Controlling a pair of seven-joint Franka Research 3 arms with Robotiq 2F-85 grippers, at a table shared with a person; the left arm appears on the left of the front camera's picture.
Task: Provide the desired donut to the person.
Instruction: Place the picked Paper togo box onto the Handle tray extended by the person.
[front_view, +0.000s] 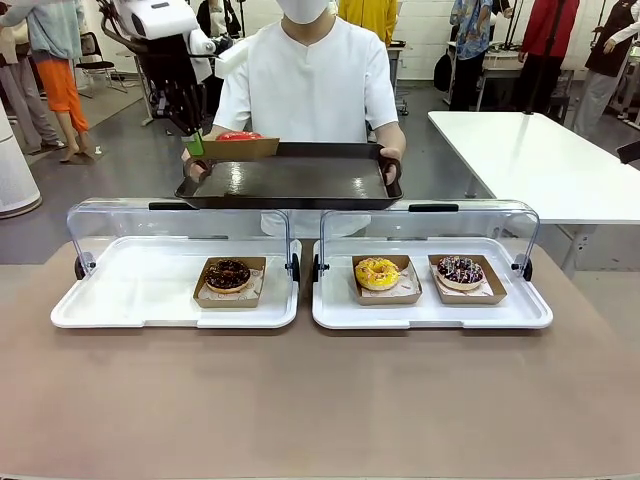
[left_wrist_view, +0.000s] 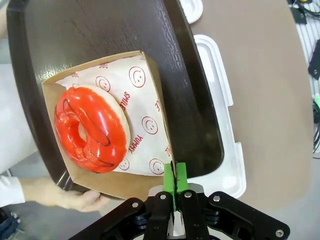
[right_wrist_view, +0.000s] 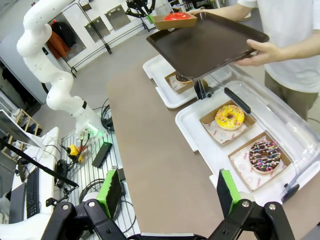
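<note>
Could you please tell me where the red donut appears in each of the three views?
Front view: red donut upper left of centre, in its carton over the dark tray's far left corner.
Left wrist view: left of centre, in the carton over the tray.
Right wrist view: top centre, over the tray's far corner.
Shared landmark: the dark tray.

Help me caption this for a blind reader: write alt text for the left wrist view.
The left gripper pinches the edge of a cardboard box holding a red glazed donut, over a dark serving tray gripped by a person's hand at lower left. A white display tray and the brown table lie beneath.
</note>
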